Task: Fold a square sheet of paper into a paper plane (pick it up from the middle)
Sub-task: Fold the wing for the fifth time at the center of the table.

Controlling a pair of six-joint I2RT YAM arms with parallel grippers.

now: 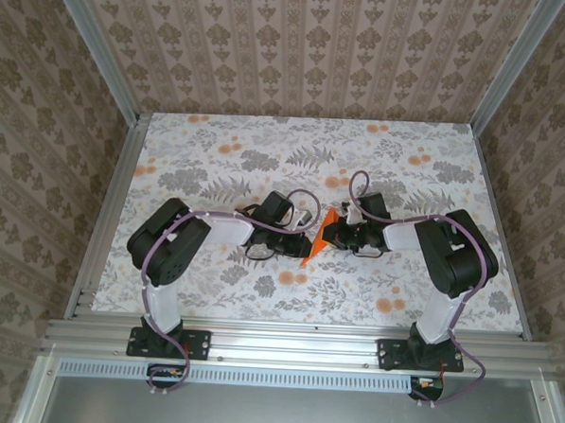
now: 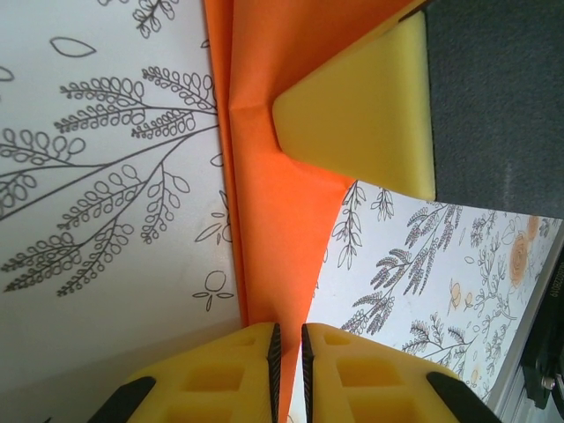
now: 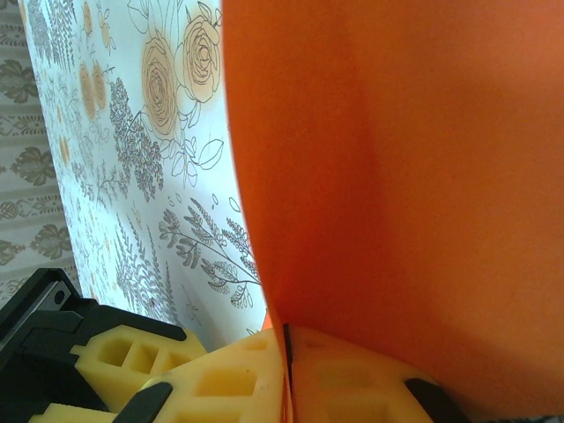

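- Two pincers meet at the middle of the white flower-printed tabletop (image 1: 219,151). The thin bright orange paper sheet (image 1: 315,240) is between them, standing on edge rather than lying flat.
- Left pincer (image 2: 287,352): part open over the sheet's near edge. Its yellow foam fingers are slightly apart and the paper runs out from between them.
- Right pincer (image 3: 286,348): clamped on an edge of the sheet, which rises from its fingers as a broad curved wall of orange.
- Governing relation: from the left wrist, the sheet's long axis runs straight away from the left pincer. At the far end the right pincer's wedge-shaped yellow pad (image 2: 352,123) bears on the paper.
- Neither arm is nearer, as each is at one end. In my judgement any coming fold depends on the two moving in step along that axis.
- A crease line shows along the sheet's left margin in the left wrist view.
- Not determinable: the number of folds made, the sheet's full outline, and whether its lower edge touches the tabletop. The arms cover most of it from above, and both wrist views crop it.
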